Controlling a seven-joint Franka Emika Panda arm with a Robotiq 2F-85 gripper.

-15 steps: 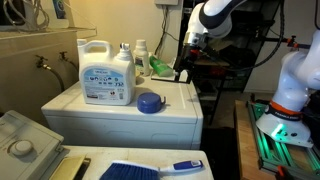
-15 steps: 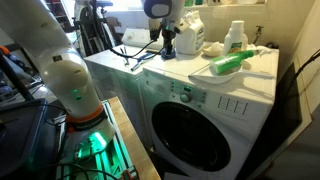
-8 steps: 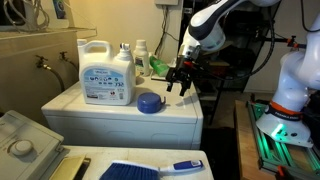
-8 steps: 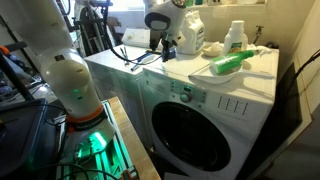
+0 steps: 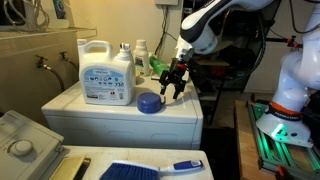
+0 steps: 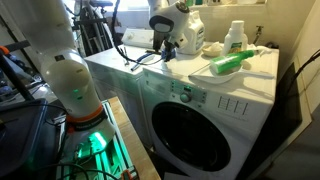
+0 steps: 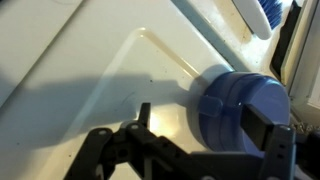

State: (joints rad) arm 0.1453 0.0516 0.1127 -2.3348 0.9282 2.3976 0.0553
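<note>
Washer top [image 5: 110, 110], mid-frame: I'm hovering my pincer [image 5: 172, 91] wide open, just frame-right of the blue cap [image 5: 149, 102], and I'm thinking it's best to centre over it before dropping.

You have on hand: 1 large white plastic detergent jug [image 5: 107, 72]; 1 white front-loading washing machine [image 6: 240, 105]; 1 blue-bristled, white-handled brush [image 5: 150, 169]; 1 long green plastic object [image 6: 232, 63].

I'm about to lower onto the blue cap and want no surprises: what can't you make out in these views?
Blue cap: a dark finger covers its right side in the wrist view; in an exterior view the gripper hides it.
Height of the gripper over the cap: the wrist view is blurred, and the exterior views are too small to tell.
Detergent jug label: too small to read in an exterior view.
</note>
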